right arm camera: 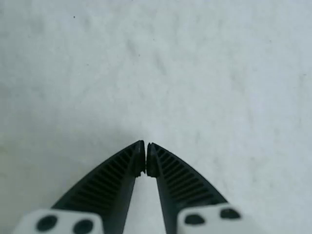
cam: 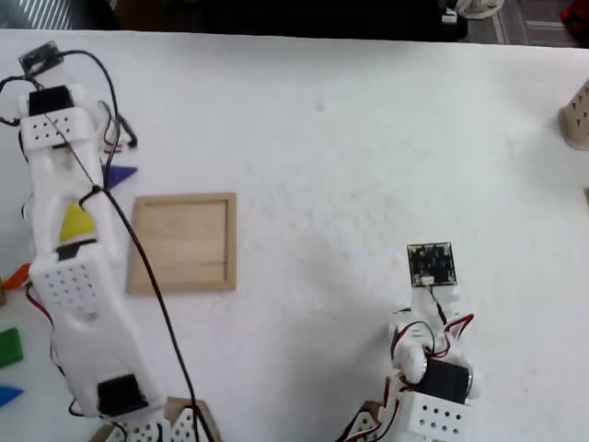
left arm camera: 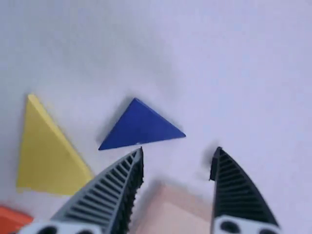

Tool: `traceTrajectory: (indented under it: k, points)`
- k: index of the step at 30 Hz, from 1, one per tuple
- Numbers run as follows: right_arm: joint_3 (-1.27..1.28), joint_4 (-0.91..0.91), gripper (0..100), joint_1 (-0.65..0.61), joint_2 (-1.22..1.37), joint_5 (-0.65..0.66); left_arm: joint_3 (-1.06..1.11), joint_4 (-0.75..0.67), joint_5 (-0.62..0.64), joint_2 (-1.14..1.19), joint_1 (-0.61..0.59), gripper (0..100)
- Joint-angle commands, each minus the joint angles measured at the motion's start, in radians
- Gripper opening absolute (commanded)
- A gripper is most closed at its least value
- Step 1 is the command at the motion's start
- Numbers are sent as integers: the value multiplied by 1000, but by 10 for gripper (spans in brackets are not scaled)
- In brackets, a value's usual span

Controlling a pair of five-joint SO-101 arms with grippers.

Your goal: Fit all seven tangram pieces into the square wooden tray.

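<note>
Blue triangle point(left arm camera: 141, 126), half-hidden from above, lies whole before left fingers point(left arm camera: 117, 190).

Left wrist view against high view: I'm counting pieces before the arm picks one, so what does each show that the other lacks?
Left wrist view: the left hand open, just short of the blue triangle. High view: a green piece, a second blue piece, the right arm, and most of the tray. Both: blue triangle, yellow triangle, orange piece, tray.
</note>
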Motion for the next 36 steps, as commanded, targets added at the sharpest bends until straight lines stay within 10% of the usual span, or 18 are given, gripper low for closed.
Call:
traceTrajectory:
  k: [1, 13, 19, 28, 36]
  points:
    - [6, 5, 17, 7, -12, 6, -293, -3, 46, 159, -44, 201]
    - [6, 5, 17, 5, -12, 8, -816, 68, 71, 634, -2, 184]
    - [6, 5, 17, 4, -12, 9, -888, 316, 57, 648, 1, 184]
    - [6, 5, 17, 4, -12, 9, -672, 333, -91, 532, 38, 90]
    - [6, 5, 18, 1, -12, 9, -66, 325, -95, 38, 94, 140]
